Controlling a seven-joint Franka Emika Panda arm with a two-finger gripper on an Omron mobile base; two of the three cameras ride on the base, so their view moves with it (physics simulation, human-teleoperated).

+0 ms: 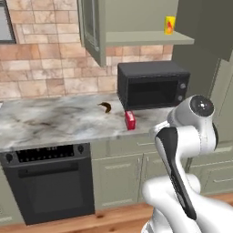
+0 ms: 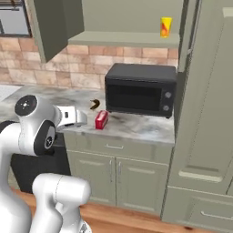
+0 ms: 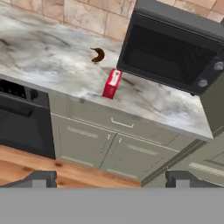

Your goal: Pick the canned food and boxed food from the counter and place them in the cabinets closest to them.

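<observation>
Boxed food (image 3: pixel 112 83) stands on the desk (image 3: pixel 52 65) just before the microwave (image 3: pixel 175 52); canned food (image 1: pixel 169 25) already sits on the cabinet shelf (image 1: pixel 145 38). Pincer (image 3: pixel 111 179) gapes empty, well apart: approach squarely, jaws straddling the box's 2 narrow sides.

Two base views look forward and down from behind the arm, left and right, sharing the bench (image 1: pixel 54 120) and microwave (image 1: pixel 152 84). The hand view faces both from closer up, ahead of the end effector (image 3: pixel 111 177).
</observation>
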